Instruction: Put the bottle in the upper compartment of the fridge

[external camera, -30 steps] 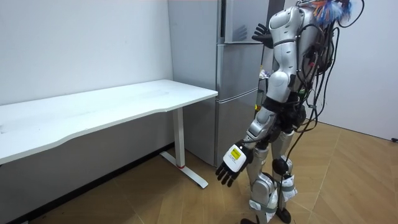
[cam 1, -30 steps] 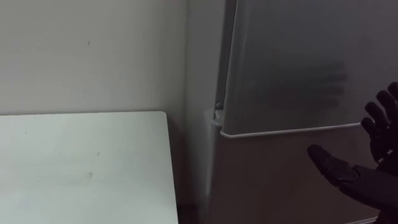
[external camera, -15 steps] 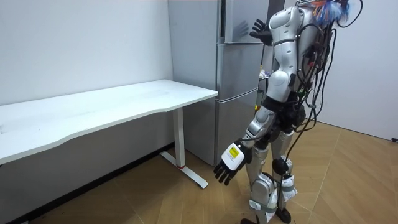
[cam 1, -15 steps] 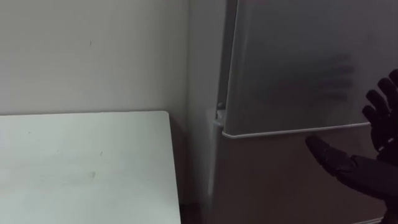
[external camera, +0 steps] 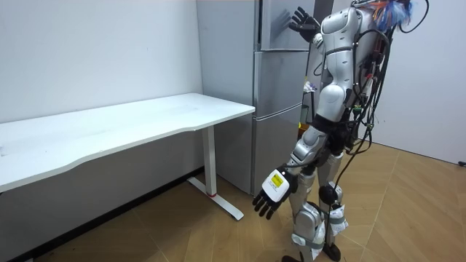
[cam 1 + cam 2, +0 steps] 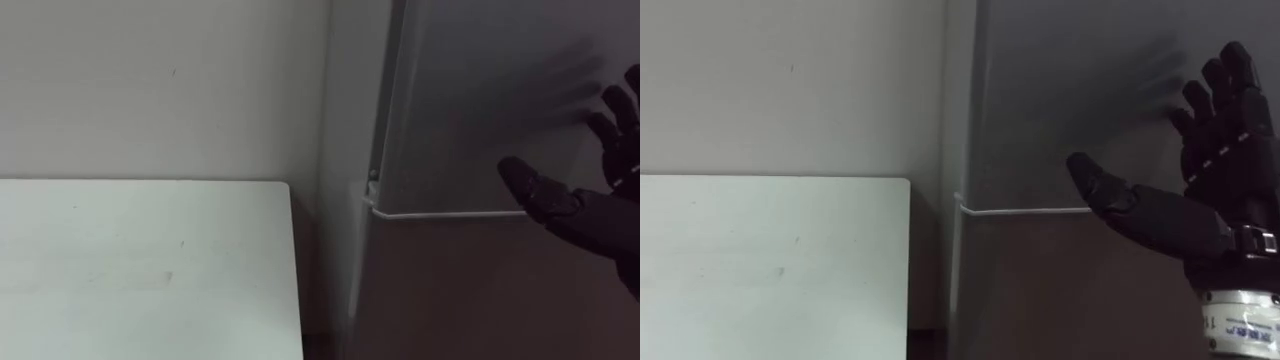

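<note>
Right hand (image 6: 1200, 215), fingers spread and empty, is raised at the slightly open upper fridge door (image 6: 470, 100); left hand (image 5: 271, 195) hangs open and empty well below it, so door closing remains.

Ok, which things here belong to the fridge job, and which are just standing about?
Job: upper fridge door, slightly open; right hand, open, raised in front of it; left hand, open, hanging low.
Just about: white table; lower fridge door.
</note>
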